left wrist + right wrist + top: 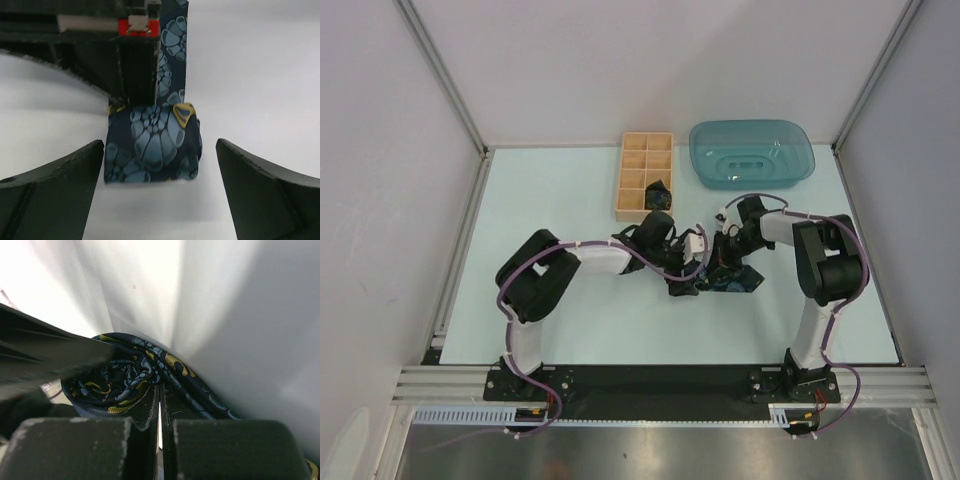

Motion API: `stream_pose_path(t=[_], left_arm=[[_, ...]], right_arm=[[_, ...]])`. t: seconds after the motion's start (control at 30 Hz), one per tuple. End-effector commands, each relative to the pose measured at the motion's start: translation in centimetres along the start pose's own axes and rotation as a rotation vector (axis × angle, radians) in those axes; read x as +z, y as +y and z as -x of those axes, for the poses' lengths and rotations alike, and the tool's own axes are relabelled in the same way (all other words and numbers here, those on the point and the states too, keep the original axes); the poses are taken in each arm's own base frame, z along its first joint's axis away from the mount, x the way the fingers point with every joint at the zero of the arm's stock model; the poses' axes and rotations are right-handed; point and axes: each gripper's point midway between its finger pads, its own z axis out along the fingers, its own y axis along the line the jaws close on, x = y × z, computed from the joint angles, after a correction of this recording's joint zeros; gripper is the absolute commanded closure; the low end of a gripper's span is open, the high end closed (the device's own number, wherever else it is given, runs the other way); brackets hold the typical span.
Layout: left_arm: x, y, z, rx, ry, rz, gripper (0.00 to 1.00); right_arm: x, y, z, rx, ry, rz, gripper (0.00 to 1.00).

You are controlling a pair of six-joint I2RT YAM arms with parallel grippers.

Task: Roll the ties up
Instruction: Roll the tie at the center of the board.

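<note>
A dark navy tie (735, 282) with a blue and yellow pattern lies mid-table between both grippers. In the left wrist view its near end is a compact roll (152, 145), with the flat strip running away behind it. My left gripper (160, 200) is open and empty, its fingers (50, 195) wide on either side of the roll, not touching it. My right gripper (160, 390) is shut, its tips nipping the tie (125, 377), which coils round them. It shows in the left wrist view (135, 65) standing on the strip just behind the roll. A second tie (658, 195), rolled, sits in the wooden box.
The compartmented wooden box (632, 170) stands at the back centre, just beyond the left arm's wrist. A teal plastic tray (752, 152) stands upright at the back right. Grey walls enclose the table on three sides.
</note>
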Motion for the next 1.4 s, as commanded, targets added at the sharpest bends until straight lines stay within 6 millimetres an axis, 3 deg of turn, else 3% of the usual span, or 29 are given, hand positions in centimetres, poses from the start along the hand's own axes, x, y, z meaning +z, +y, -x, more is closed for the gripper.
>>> stream_pose_path(t=[0.0,0.07,0.17,0.2,0.23,0.27,0.4,0.53,0.6,0.73,0.9,1.13,1.17,1.23,1.27,1.3,1.33,1.37], left_arm=[[1.9,-0.5,0.2,0.04,-0.038,-0.012,0.04],[2.1,-0.5,0.0,0.061,-0.03,-0.006,0.09],[2.1,-0.6,-0.4,0.093,-0.011,-0.005,0.26],[2.0,-0.4,-0.5,0.099,0.001,0.002,0.38],[1.9,-0.3,-1.3,0.092,0.036,0.011,0.43],[1.6,-0.1,-1.5,0.096,0.052,0.017,0.51],[0.6,-0.2,-3.1,0.103,0.131,0.046,0.62],[-0.5,-0.4,-5.6,0.078,0.244,0.065,0.64],[-0.8,-0.1,-6.1,0.075,0.271,0.084,0.65],[-1.0,-0.1,-6.6,0.062,0.297,0.087,0.65],[-0.7,0.2,-6.4,0.056,0.302,0.089,0.61],[-0.5,0.0,-6.6,0.038,0.307,0.076,0.57],[-0.5,0.0,-6.7,0.033,0.309,0.077,0.57],[-0.4,0.0,-6.8,0.029,0.309,0.079,0.57],[-0.5,0.1,-6.7,0.025,0.307,0.083,0.56],[-0.5,0.1,-6.8,0.02,0.309,0.082,0.54],[-0.6,0.1,-6.7,0.019,0.305,0.087,0.52],[-0.7,0.1,-6.4,0.015,0.291,0.082,0.44]], right_arm=[[3.7,-2.4,-1.6,-0.012,0.065,-0.107,1.0],[4.0,-2.1,-1.6,-0.007,0.074,-0.095,1.0],[4.5,-1.1,-1.6,-0.014,0.081,-0.062,1.0],[4.5,-0.8,-1.4,-0.017,0.076,-0.052,1.0],[4.5,-0.6,-1.3,-0.017,0.072,-0.043,1.0],[4.2,-0.1,-1.0,-0.019,0.064,-0.025,1.0],[1.5,0.9,0.5,-0.037,0.002,0.014,0.97],[-1.7,2.0,1.4,-0.055,-0.051,0.048,0.83],[-3.0,3.6,1.3,-0.07,-0.073,0.099,0.72],[-4.3,5.7,0.6,-0.076,-0.088,0.17,0.61],[-3.4,6.5,-0.3,-0.077,-0.069,0.202,0.57],[-0.7,5.0,-1.2,-0.036,-0.013,0.176,0.56],[-0.5,4.8,-1.1,-0.037,-0.017,0.174,0.56],[-0.3,4.6,-1.0,-0.035,-0.022,0.172,0.67],[-0.2,4.6,-0.9,-0.036,-0.022,0.169,0.73],[0.0,4.2,-0.9,-0.038,-0.017,0.162,0.88],[0.0,3.5,-0.6,-0.037,-0.028,0.138,0.93],[0.0,3.0,-0.6,-0.028,-0.027,0.124,1.0]])
